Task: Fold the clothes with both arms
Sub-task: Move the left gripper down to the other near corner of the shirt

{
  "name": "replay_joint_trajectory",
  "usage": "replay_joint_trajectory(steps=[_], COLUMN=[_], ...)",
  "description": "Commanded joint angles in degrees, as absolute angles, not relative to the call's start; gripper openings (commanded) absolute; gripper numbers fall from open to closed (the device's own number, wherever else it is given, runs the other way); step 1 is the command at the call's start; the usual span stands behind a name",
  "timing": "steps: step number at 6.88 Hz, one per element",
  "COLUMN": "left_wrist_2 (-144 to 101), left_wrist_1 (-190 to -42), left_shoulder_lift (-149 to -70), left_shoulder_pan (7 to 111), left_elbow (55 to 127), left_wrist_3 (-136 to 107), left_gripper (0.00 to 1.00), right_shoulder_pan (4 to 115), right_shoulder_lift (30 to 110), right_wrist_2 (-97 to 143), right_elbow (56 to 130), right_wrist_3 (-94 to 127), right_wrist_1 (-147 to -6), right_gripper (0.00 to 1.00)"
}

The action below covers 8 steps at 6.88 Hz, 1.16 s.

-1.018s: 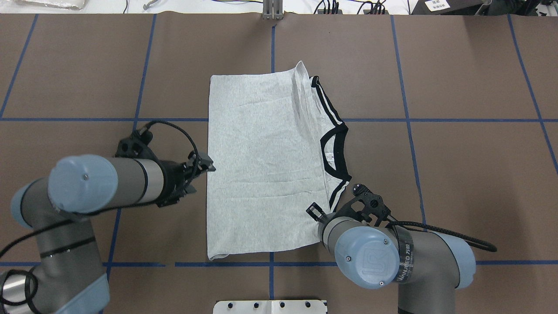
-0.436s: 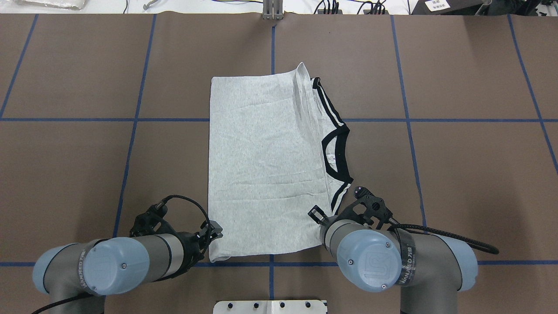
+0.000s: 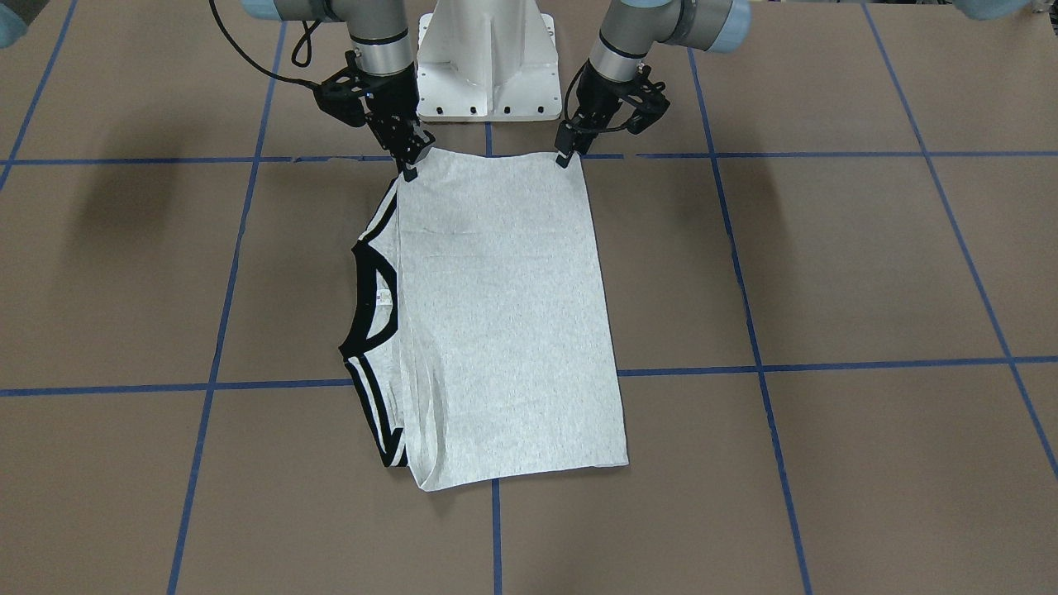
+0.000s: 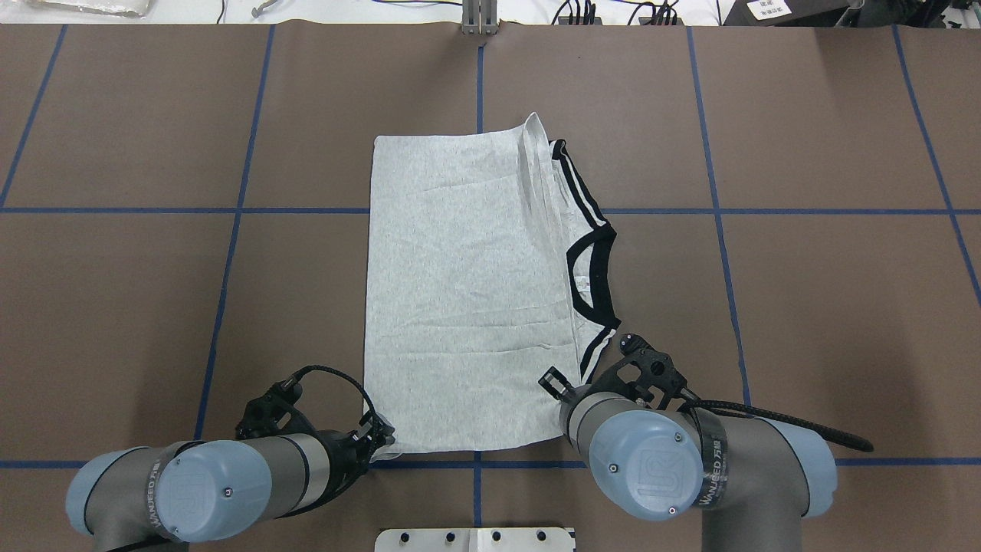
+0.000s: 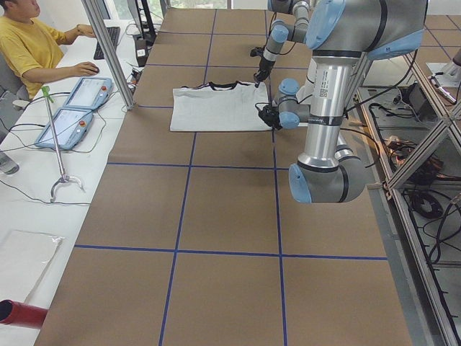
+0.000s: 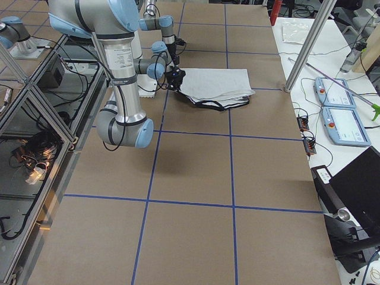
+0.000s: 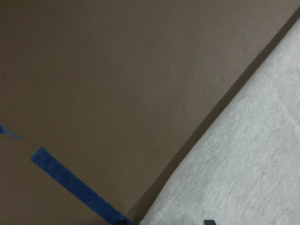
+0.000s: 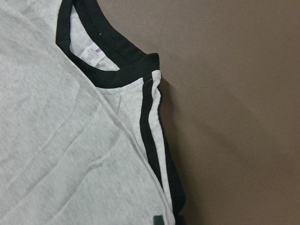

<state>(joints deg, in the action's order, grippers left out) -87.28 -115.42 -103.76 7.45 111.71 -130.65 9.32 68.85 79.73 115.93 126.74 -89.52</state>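
Observation:
The light grey T-shirt point(image 4: 460, 291) lies flat on the brown table, folded lengthwise into a long rectangle. Its black collar point(image 4: 594, 276) and black-and-white shoulder stripes point(image 8: 152, 136) stick out on the robot's right side. My left gripper point(image 3: 565, 157) is down at the shirt's near left corner, and its jaws look open astride the hem edge point(image 7: 197, 154). My right gripper point(image 3: 411, 168) sits on the near right corner by the striped shoulder and looks shut on the cloth. From overhead my right wrist point(image 4: 636, 376) only partly hides those fingers. The printed front does not show.
The white pedestal base point(image 3: 488, 66) stands just behind both grippers. Blue tape lines point(image 4: 713, 211) grid the table. Beyond the far edge stand a metal post point(image 5: 108, 50) and two pendants point(image 5: 75, 108) on a white desk, where a person in yellow point(image 5: 29, 43) sits.
My left arm has swung back from the middle of the shirt's left edge to its near left corner. The right arm has barely moved, and the shirt lies as before.

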Motion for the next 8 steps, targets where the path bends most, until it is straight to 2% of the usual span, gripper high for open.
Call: replay_joint_trajectory(steps=[1, 2, 4, 8], left_wrist_2=[-87.3, -87.2, -87.2, -87.5], left_wrist_1=[-115.5, -115.5, -114.2, -105.9], left_shoulder_lift=[-103.9, -103.8, -102.7, -102.4], left_shoulder_pan=[7.4, 7.6, 7.5, 5.9], left_elbow=[112.1, 112.5, 119.0, 132.0], left_wrist_3=[-130.6, -130.3, -130.5, -131.6], left_gripper=[0.0, 0.0, 0.0, 0.0], right_shoulder_pan=[9.2, 9.2, 7.8, 2.1], right_shoulder_lift=[68.9, 68.9, 68.4, 73.8], right_wrist_2=[79.7, 79.7, 79.5, 79.5], right_elbow=[115.9, 115.9, 116.7, 125.7], right_wrist_3=[126.7, 126.7, 127.1, 129.4], right_wrist_1=[-89.6, -89.5, -89.6, -90.0], right_gripper=[0.0, 0.0, 0.0, 0.0])
